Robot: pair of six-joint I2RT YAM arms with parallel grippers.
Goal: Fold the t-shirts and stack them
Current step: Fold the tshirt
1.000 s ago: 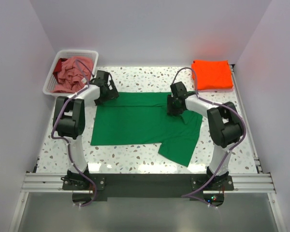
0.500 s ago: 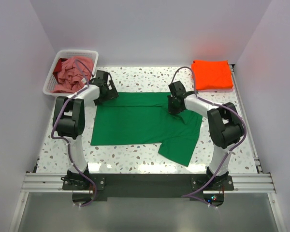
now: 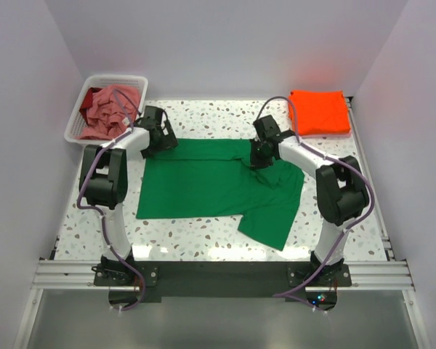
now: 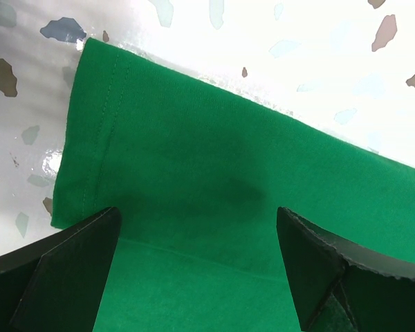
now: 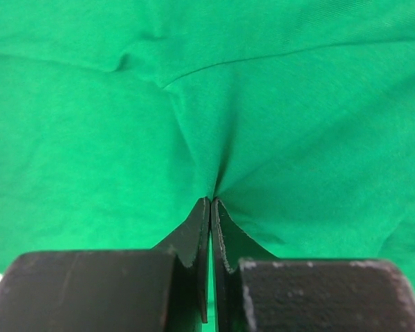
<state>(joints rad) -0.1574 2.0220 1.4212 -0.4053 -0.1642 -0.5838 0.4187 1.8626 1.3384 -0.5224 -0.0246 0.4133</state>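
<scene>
green t-shirt [image 3: 203, 182] lay spread on the table [image 3: 203, 234], i had the right gripper [image 5: 211, 207] pinched tight on a fold near its far edge, left gripper [image 4: 197, 235] gaping over its far left corner, holding nothing, orange t-shirt [image 3: 318, 111] folded far right, pink t-shirt [image 3: 109, 109] in the basket [image 3: 118, 78]

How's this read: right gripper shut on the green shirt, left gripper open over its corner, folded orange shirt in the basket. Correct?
One slip: the folded orange shirt is not in the basket. The top view shows it at the far right corner of the table; the basket holds a pink shirt. The rest holds: right gripper shut on the green shirt, left gripper open over its corner.
</scene>
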